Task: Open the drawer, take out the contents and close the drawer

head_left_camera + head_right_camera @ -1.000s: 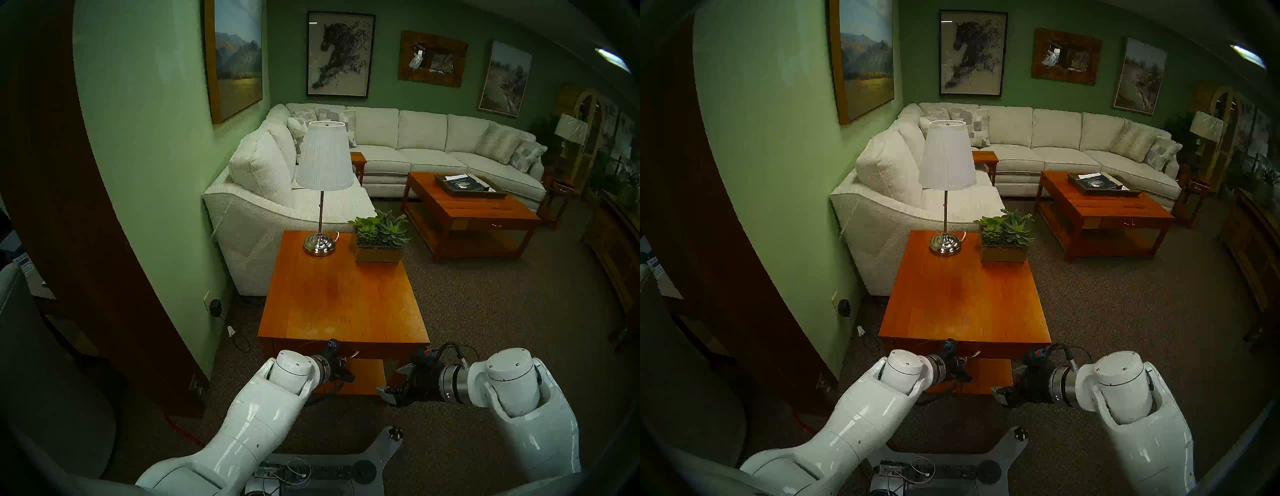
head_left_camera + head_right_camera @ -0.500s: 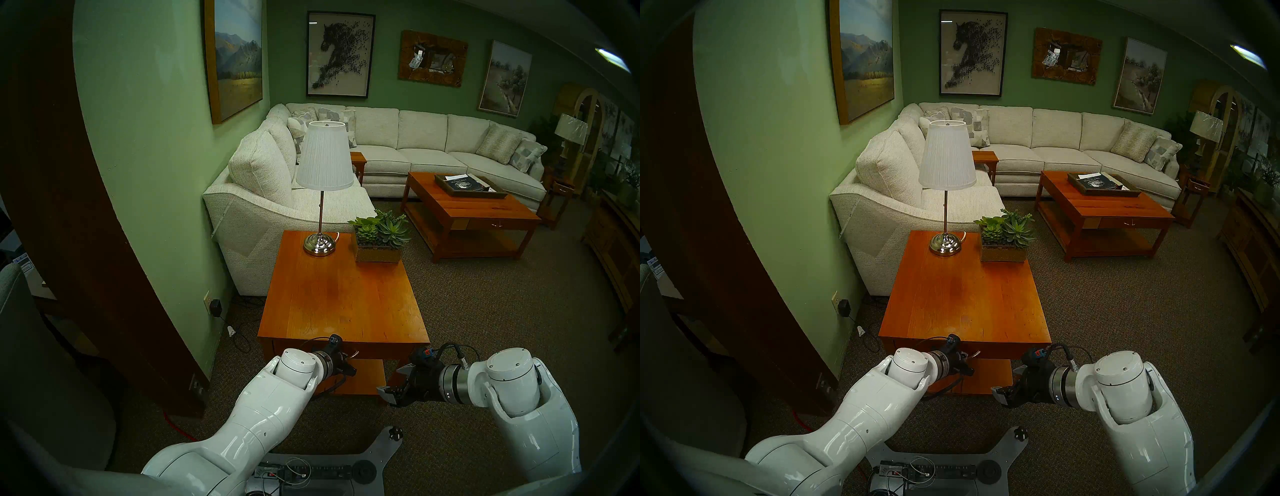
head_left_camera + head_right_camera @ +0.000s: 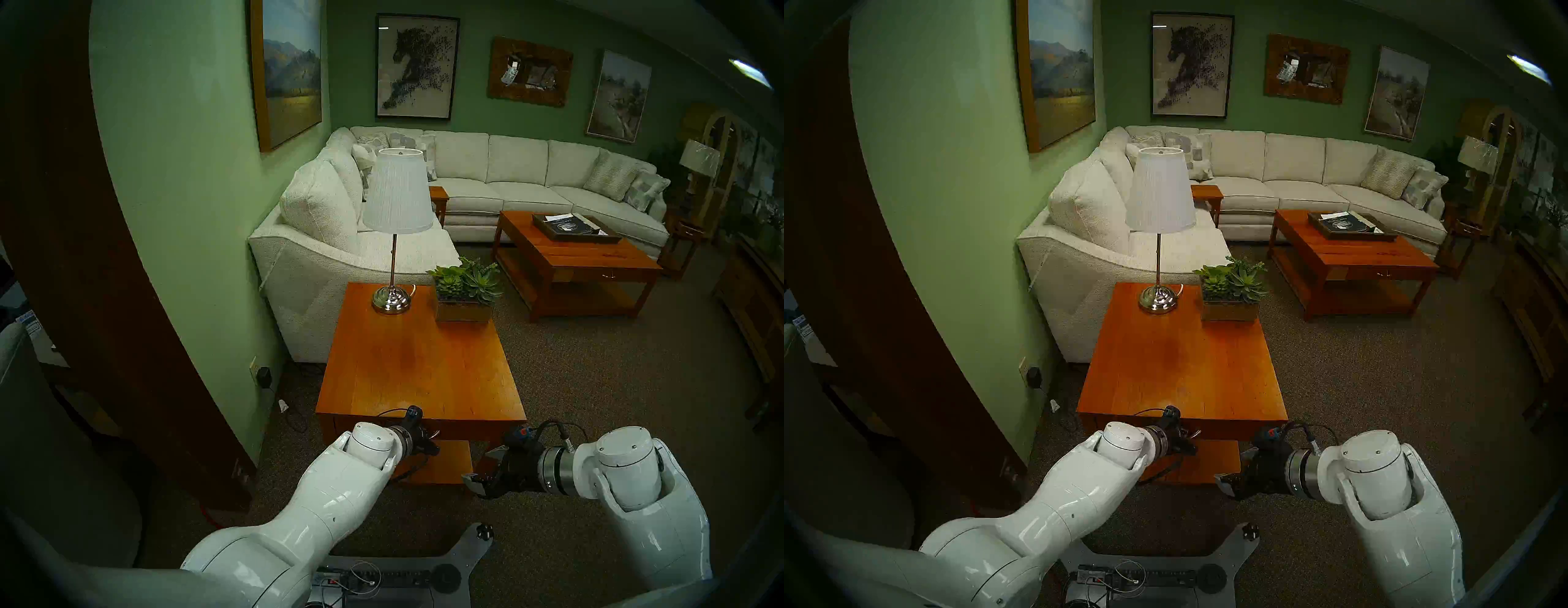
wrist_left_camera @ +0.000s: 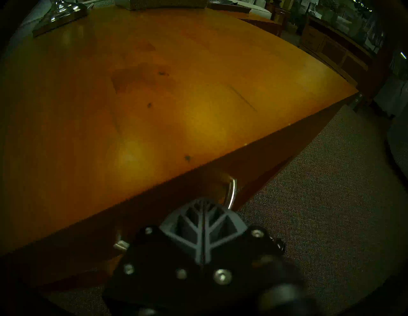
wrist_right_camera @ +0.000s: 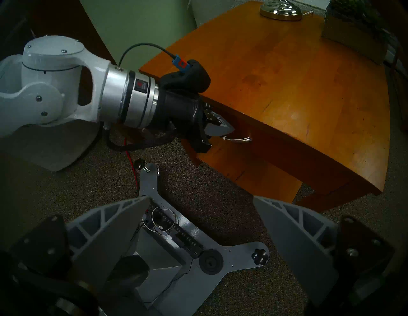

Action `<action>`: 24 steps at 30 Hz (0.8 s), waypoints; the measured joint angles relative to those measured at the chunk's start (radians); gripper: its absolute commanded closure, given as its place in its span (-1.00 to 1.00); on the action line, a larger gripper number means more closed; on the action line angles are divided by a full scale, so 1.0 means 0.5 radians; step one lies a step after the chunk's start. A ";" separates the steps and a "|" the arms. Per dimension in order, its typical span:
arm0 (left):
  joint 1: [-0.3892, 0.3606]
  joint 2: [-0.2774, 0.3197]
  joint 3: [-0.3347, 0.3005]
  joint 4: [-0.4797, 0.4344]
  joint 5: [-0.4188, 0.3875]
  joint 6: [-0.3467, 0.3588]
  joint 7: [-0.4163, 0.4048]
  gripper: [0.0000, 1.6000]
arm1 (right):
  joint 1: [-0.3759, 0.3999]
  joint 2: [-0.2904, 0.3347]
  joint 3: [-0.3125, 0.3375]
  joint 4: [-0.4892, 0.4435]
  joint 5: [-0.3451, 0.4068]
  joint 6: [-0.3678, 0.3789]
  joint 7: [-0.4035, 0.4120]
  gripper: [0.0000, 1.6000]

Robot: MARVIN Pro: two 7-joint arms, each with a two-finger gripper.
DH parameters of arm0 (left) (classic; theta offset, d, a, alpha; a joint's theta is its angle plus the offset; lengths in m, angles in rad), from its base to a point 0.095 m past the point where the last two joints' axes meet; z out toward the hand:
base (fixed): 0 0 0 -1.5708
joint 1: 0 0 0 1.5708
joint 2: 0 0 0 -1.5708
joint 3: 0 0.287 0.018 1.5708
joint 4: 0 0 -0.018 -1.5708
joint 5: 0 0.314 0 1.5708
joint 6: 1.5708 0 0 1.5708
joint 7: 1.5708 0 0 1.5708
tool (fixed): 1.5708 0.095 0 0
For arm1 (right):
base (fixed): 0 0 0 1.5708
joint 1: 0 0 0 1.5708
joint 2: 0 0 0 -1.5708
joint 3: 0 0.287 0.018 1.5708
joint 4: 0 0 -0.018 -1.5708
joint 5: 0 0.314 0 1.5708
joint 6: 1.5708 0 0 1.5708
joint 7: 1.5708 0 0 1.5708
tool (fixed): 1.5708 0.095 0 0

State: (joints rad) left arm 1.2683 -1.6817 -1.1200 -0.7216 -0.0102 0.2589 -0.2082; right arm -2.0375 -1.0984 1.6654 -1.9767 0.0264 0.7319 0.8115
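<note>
The drawer (image 3: 475,429) is closed under the top of the orange-brown end table; its front also shows in the right wrist view (image 5: 287,150). Its curved silver handle (image 4: 232,190) (image 5: 239,139) sticks out from the front. My left gripper (image 3: 430,443) (image 4: 203,204) (image 5: 229,129) is shut, its tips right at the handle's middle; I cannot tell if they touch it. My right gripper (image 3: 481,467) (image 5: 201,198) is open and empty, at about tabletop height at the table's front right corner. The contents are hidden inside the drawer.
A lamp (image 3: 391,299) and a succulent planter (image 3: 464,303) stand at the far end of the tabletop (image 3: 415,373). A lower shelf (image 3: 445,465) lies under the drawer. The green wall and sofa (image 3: 314,263) are at left. My base plate (image 5: 167,222) is below.
My left arm has moved forward and to the right, bringing the shut gripper up to the drawer handle. The right arm has not moved.
</note>
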 measured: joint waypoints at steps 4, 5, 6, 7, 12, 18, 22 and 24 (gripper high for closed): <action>-0.044 -0.024 0.013 0.087 0.003 -0.018 0.033 1.00 | 0.000 0.000 0.000 0.000 0.001 0.000 -0.001 -1.00; -0.049 -0.026 0.014 0.095 0.004 -0.020 0.036 1.00 | 0.000 0.001 0.000 0.000 0.001 0.000 -0.001 -1.00; -0.061 -0.032 0.016 0.118 0.005 -0.028 0.042 1.00 | 0.000 0.001 0.000 0.000 0.001 0.000 -0.001 -1.00; -0.069 -0.037 0.017 0.135 0.005 -0.034 0.045 1.00 | 0.000 0.001 0.000 0.000 0.001 0.000 -0.001 -1.00; -0.121 -0.060 0.019 0.235 0.002 -0.080 0.049 1.00 | 0.000 0.001 0.000 -0.001 0.002 0.000 -0.002 -1.00; -0.186 -0.081 0.019 0.363 -0.001 -0.153 0.030 1.00 | -0.001 0.002 -0.001 -0.001 0.003 0.000 -0.003 -1.00; -0.208 -0.084 0.028 0.431 0.001 -0.232 0.005 1.00 | -0.001 0.002 -0.001 -0.003 0.003 0.000 -0.004 -1.00; -0.208 -0.081 0.032 0.435 0.003 -0.245 -0.001 1.00 | -0.001 0.002 -0.001 -0.003 0.003 0.000 -0.005 -1.00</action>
State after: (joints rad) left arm 1.1642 -1.7220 -1.1038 -0.5040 -0.0086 0.1361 -0.2087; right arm -2.0382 -1.0972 1.6650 -1.9781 0.0281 0.7320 0.8093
